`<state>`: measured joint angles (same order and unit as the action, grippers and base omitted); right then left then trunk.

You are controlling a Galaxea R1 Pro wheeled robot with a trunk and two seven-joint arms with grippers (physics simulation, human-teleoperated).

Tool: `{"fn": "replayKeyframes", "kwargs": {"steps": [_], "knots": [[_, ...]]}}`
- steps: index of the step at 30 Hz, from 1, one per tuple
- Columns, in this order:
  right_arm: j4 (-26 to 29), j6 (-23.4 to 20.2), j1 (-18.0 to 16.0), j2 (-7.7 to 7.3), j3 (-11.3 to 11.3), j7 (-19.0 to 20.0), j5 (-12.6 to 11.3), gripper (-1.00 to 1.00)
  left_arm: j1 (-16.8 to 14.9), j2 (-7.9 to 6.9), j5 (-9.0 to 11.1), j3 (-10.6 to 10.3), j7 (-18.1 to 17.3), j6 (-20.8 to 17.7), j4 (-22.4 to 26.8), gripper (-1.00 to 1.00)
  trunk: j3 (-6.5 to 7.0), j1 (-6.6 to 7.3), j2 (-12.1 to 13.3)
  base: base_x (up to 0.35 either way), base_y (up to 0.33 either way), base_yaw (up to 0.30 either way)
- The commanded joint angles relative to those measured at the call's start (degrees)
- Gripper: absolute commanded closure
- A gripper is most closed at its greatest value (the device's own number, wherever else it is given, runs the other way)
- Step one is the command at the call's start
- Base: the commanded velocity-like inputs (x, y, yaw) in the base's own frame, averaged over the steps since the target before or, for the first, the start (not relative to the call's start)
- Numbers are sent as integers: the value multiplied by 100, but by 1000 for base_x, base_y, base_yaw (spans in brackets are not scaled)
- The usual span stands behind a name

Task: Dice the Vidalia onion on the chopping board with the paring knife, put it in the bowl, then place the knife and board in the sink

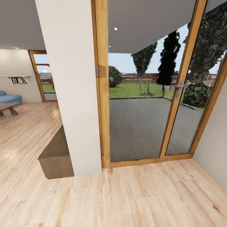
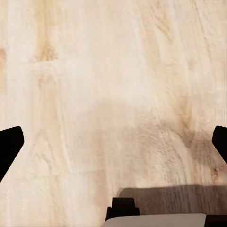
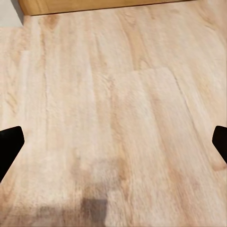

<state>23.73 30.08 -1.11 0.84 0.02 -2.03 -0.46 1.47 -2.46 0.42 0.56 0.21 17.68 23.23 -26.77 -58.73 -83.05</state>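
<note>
None of the task's things are in sight; the sink, onion, chopping board, paring knife, bowl and countertop are out of view. My left gripper (image 2: pixel 113 142) hangs open over light wood flooring (image 2: pixel 113 85), its black fingertips (image 2: pixel 9 144) wide apart with nothing between them. My right gripper (image 3: pixel 113 142) is open too, above the same flooring (image 3: pixel 118 94), and nothing sits between its fingertips (image 3: pixel 9 144).
A white pillar (image 1: pixel 74 85) stands ahead at the left beside a wood-framed glass door (image 1: pixel 142 94) onto a patio. A low wooden bench (image 1: pixel 56 154) sits at the pillar's base. A blue sofa (image 1: pixel 9 97) and a low table (image 1: pixel 8 108) stand far left. Open floor (image 1: pixel 126 195) lies in front.
</note>
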Motion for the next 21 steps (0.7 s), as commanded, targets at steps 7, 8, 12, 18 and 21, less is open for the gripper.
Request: {"fn": "replayKeyframes", "kwargs": {"steps": [7, 8, 12, 18, 21], "knots": [[-16, 23, -3, -4, -2, -2, -16, -100, 2, 6, 3, -1, -3, 7, -17, -100, 27, 0, -3, 0, 0, -134], [-16, 24, -3, -11, -5, -4, -13, -100, 2, 4, 3, 0, -3, 7, -18, -100, 33, 0, -3, 0, 0, -188], [-17, 24, -3, -25, -7, -7, -8, -100, 2, 6, 5, -1, -3, 7, -25, -100, 55, 0, -3, 0, 0, -217], [-17, 24, -3, -14, -9, -8, -7, -100, 2, 1, 6, -4, -3, 10, -29, -100, 73, 0, -3, 0, 0, -255], [-17, 24, -3, -22, -11, -8, -14, -100, 2, 0, 10, -4, -3, 14, -35, -100, 75, 0, -3, 0, 0, -272]]}}
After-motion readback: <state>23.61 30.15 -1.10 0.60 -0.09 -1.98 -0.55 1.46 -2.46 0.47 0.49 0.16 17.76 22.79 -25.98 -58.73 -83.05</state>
